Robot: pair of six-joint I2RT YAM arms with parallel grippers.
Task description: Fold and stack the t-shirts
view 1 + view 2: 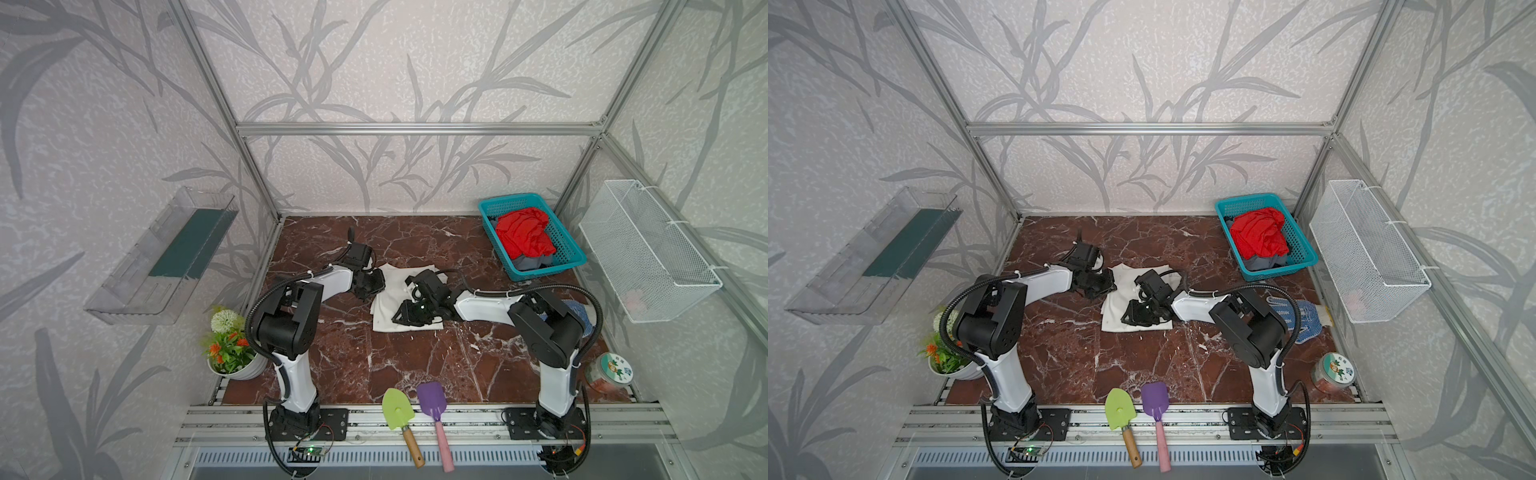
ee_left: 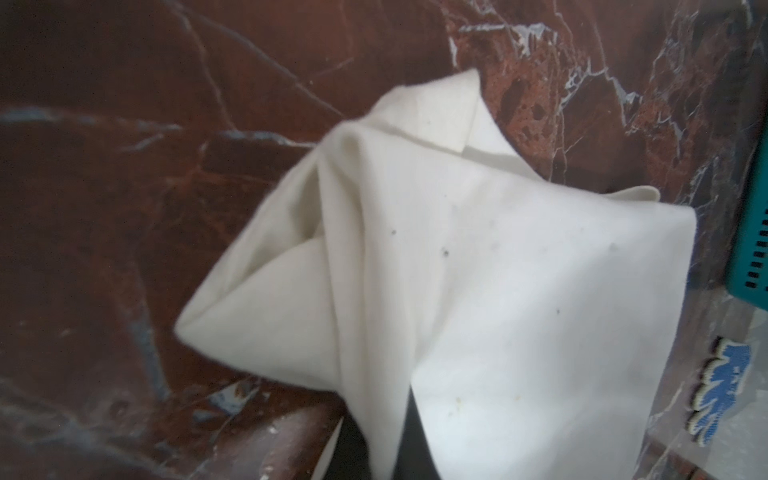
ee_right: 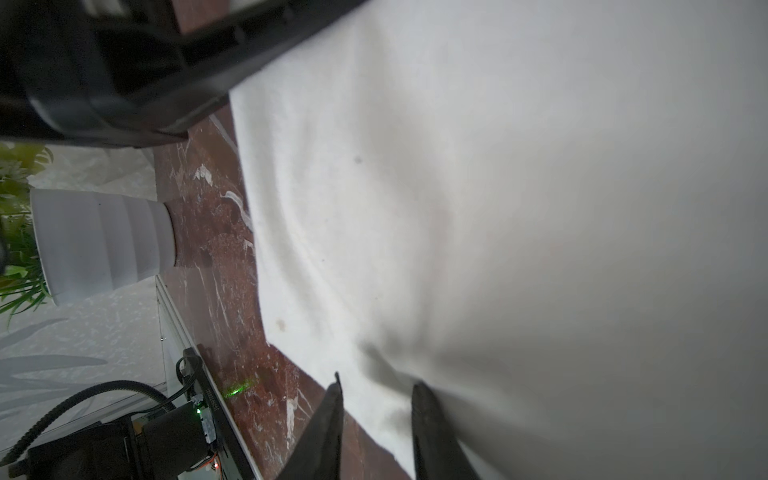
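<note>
Cream-white t-shirt [image 1: 386, 316]: lies partly folded in the middle of the red-brown marble surface [image 1: 374, 365], between the two arms, and shows in both top views [image 1: 1115, 316].
Left jaws: clenched on the shirt's left edge. In the left wrist view the cloth [image 2: 498, 270] rises towards them in a tented pleat.
Right jaws: parted and low over the shirt's front part. In the right wrist view the fingertips [image 3: 332, 415] stand apart near its edge, with white cloth [image 3: 498, 187] showing between them and a pucker just ahead.
Red t-shirt [image 1: 523, 235]: crumpled in the teal basket [image 1: 490, 205] at the back right.
Dark grey t-shirt [image 1: 530, 262]: in the same basket, under the red one.
</note>
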